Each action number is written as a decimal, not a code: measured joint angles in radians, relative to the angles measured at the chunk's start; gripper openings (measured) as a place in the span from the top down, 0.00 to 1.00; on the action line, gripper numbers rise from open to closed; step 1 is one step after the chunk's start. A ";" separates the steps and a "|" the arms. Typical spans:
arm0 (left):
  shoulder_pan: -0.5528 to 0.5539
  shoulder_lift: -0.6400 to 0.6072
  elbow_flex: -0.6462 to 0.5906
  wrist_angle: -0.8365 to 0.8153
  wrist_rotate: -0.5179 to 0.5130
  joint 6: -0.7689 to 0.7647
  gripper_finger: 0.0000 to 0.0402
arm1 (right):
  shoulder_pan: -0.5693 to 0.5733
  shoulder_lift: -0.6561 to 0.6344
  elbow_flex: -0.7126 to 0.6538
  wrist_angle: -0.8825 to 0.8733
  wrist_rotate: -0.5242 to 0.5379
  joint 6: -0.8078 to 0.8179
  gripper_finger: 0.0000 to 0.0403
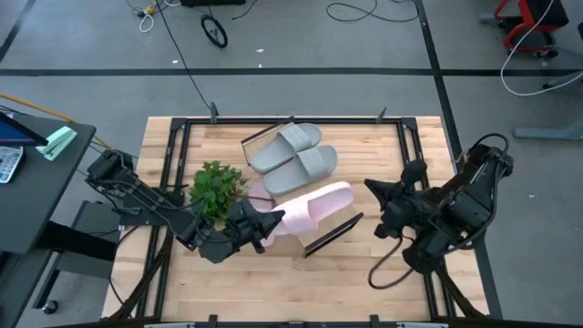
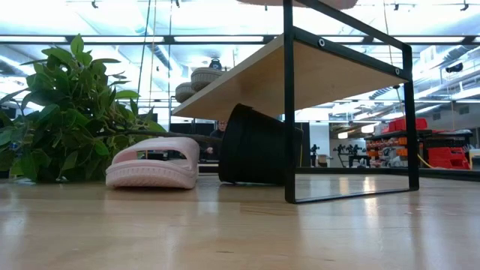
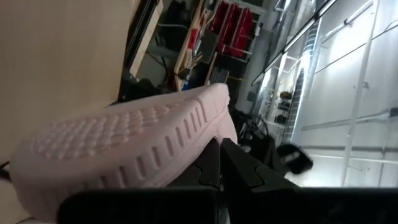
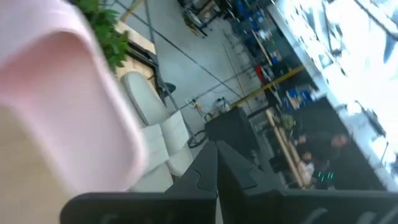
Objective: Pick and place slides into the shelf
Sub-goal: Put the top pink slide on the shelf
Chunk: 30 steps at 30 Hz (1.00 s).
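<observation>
The shelf stands mid-table, seen from below in the low view as a raised board. Two grey slides lie side by side on its far part. One pink slide is held in the air above the board's near part, and my left gripper is shut on its left end. The other pink slide rests sole-down on the table beneath the shelf, beside a tipped black pot. My right gripper hangs shut at the shelf's right side, touching nothing. My left gripper holds the pink slide at the end of the slide toward the table's left. It reaches in about level from the near left. The slide stretches away over the shelf board, not resting on it.
A green leafy plant lies at the shelf's left side, close to my left arm, its pot on its side under the board. The shelf's thin dark frame stands at its ends. Bare tabletop lies along the near edge.
</observation>
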 joint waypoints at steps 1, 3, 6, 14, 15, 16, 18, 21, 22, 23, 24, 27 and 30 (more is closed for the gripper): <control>0.001 0.005 0.001 0.002 -0.005 -0.003 0.99 | 0.012 0.000 0.000 0.000 -0.002 -0.017 1.00; 0.006 0.018 0.001 -0.005 -0.021 -0.019 0.99 | 0.039 0.000 0.000 0.000 -0.009 -0.036 1.00; 0.016 0.044 0.001 0.001 -0.001 -0.049 0.99 | 0.082 0.000 0.000 0.000 -0.009 -0.031 1.00; 0.016 0.105 0.019 0.012 0.028 -0.162 0.99 | 0.144 -0.001 0.000 0.000 -0.011 0.027 1.00; 0.017 0.105 0.024 0.014 0.027 -0.161 0.99 | 0.145 -0.001 0.000 0.000 -0.011 0.036 1.00; 0.017 0.105 0.028 0.015 0.028 -0.159 0.99 | 0.144 -0.001 0.000 0.000 -0.011 0.045 1.00; 0.017 0.105 0.034 0.012 0.025 -0.158 0.99 | 0.145 -0.001 0.000 0.000 -0.011 0.057 1.00; 0.012 0.104 0.042 0.011 0.038 -0.159 0.99 | 0.144 -0.001 0.000 0.000 -0.011 0.075 1.00; 0.009 0.104 0.042 0.006 0.045 -0.160 0.99 | 0.144 -0.001 0.000 0.000 -0.011 0.075 1.00; 0.009 0.104 0.042 -0.002 0.049 -0.162 0.99 | 0.144 -0.001 0.000 0.000 -0.011 0.075 1.00; 0.009 0.104 0.042 -0.014 0.052 -0.167 0.99 | 0.144 -0.001 0.000 0.000 -0.011 0.077 1.00; 0.009 0.104 0.042 -0.020 0.051 -0.170 0.99 | 0.144 -0.001 0.000 0.000 -0.010 0.099 1.00; 0.010 0.104 0.042 -0.038 0.053 -0.176 0.99 | 0.144 -0.001 0.000 0.000 -0.010 0.118 1.00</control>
